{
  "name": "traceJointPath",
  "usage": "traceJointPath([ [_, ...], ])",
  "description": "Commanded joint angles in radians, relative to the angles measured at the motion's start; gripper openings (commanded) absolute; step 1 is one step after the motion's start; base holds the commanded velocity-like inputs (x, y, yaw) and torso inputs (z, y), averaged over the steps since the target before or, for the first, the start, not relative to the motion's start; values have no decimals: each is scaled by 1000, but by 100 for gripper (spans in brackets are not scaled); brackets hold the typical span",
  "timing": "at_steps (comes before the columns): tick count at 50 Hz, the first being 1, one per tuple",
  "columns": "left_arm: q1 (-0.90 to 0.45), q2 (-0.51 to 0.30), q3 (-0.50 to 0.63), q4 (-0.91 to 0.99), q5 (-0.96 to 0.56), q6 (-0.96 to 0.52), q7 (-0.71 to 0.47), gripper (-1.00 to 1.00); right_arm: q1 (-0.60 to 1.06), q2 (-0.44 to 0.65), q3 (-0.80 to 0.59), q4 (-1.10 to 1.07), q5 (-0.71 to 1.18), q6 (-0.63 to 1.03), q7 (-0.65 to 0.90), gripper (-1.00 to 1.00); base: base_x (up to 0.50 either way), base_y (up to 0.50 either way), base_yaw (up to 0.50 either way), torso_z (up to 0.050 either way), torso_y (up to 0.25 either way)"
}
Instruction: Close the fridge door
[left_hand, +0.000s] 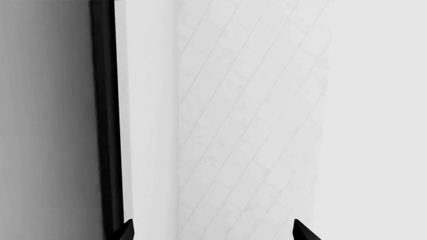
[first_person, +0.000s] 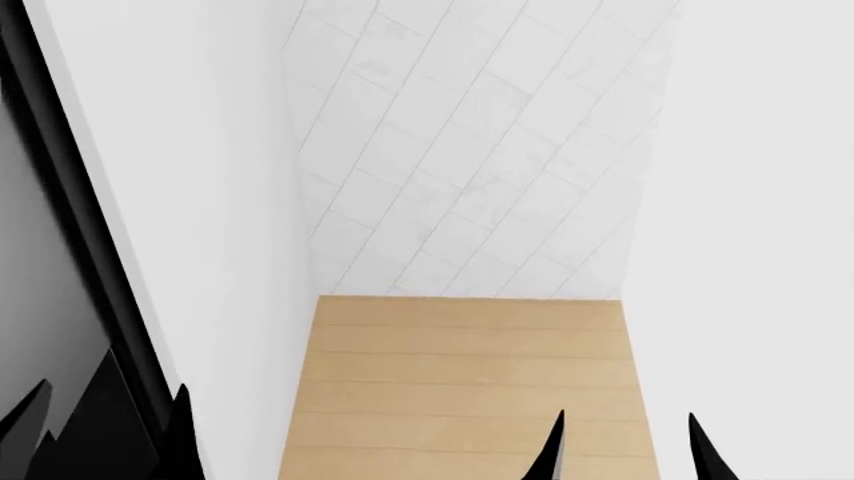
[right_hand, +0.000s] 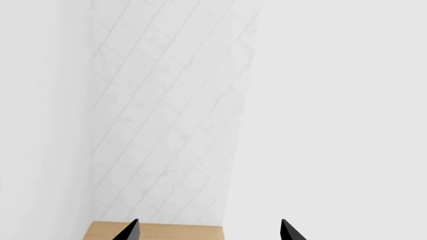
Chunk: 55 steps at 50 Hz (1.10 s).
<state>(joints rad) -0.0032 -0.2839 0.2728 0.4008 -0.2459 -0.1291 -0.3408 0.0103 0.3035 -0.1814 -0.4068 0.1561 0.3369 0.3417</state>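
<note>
The fridge door (first_person: 83, 250) stands edge-on at the left of the head view, with a glossy dark outer skin, a black edge strip and a plain white face beside the strip. In the left wrist view the door's black edge (left_hand: 105, 125) runs the full height, with the grey-black skin on one side and white on the other. My left gripper (left_hand: 213, 231) is open. One fingertip (left_hand: 127, 230) is close by the black edge, and nothing is between the fingers. In the head view the left gripper (first_person: 107, 440) sits low against the door. My right gripper (first_person: 627, 450) (right_hand: 208, 231) is open and empty, away from the door.
A white tiled wall (first_person: 454, 150) closes the narrow space ahead. A light wooden surface (first_person: 467, 380) lies below it, seen also in the right wrist view as the wooden surface (right_hand: 173, 231). A plain white wall (first_person: 761, 250) stands along the right side.
</note>
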Motion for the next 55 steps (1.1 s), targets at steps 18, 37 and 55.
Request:
traceJointPath([
  [18,5,-13,0,15,-11,2,-13,100,-5,9,-13,4,1,-20,4,100,500,-1,0,50,0],
  [37,40,-96,-225,197,-148,-129,-134,100,-4,18,-17,8,2,-45,4,100,79,0,0,10,0],
  [55,-200,-263,-468,125,-257,-355,-253,100,8,32,-38,-15,0,-19,-2,100,0,0,0,0,0],
])
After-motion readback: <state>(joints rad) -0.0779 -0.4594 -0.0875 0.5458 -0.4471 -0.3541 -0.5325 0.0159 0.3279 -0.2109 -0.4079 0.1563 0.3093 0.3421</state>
